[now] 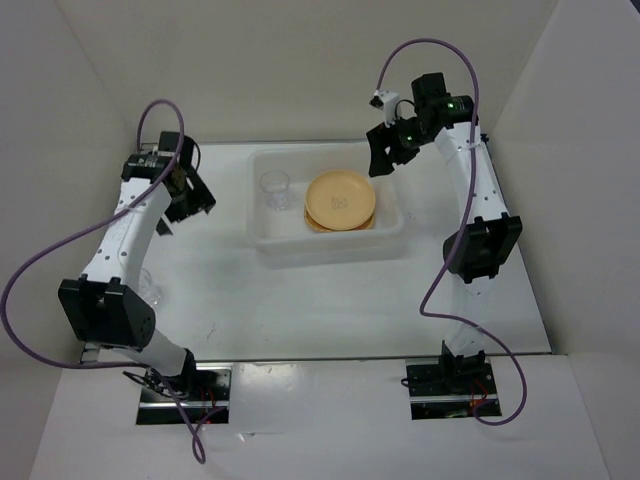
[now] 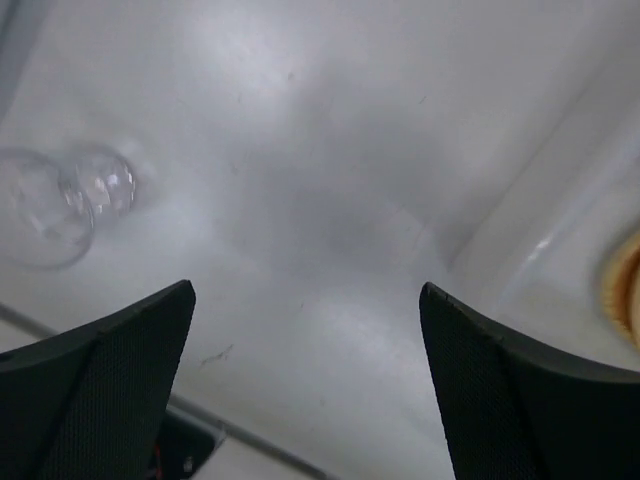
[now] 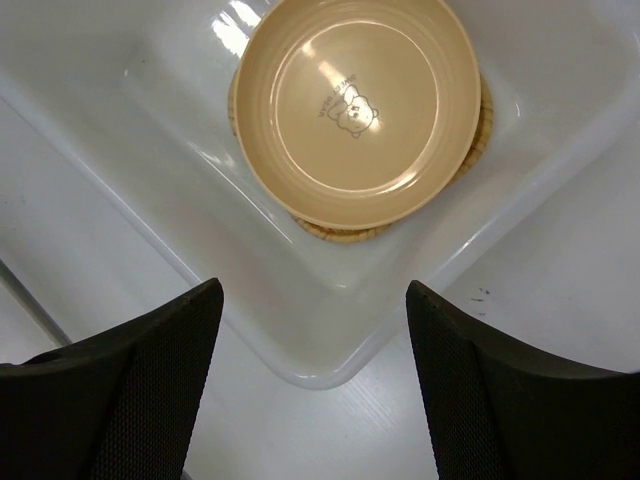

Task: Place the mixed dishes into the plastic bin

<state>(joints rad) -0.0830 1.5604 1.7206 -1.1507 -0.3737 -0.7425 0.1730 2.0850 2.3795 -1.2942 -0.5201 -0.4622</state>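
1. where the top view looks down on the worktop (image 1: 330, 310), the plastic bin (image 1: 330, 256) sits between the 2 arms, well out from their bases.
2. a round plate (image 1: 340, 197) (image 3: 355, 105) lies in the bin's right half on top of a woven plate (image 3: 335, 232). only a thin crescent of the woven one shows, and whether another plate is sandwiched between them cannot be made out.
3. 1 clear cup (image 1: 275, 190) stands in the bin's left half, apart from the plates.
4. a 2nd clear cup (image 1: 152, 287) (image 2: 60, 200) is on the worktop outside the bin. the left arm half hides it from above, and it is too blurred in the left wrist view to tell upright from tipped.
5. the left hand (image 1: 190, 197) (image 2: 305, 290) is released, its fingers spread wide with nothing between them, over bare worktop left of the bin. only a strip of bin wall (image 2: 560, 250) and a sliver of woven plate (image 2: 628, 290) enter at the right edge of its wrist view.
6. the right hand (image 1: 385, 152) (image 3: 312, 285) is also released and grasps nothing. it hangs above a rounded corner of the bin (image 3: 300, 375), and its fingers are cut off by the frame's bottom.
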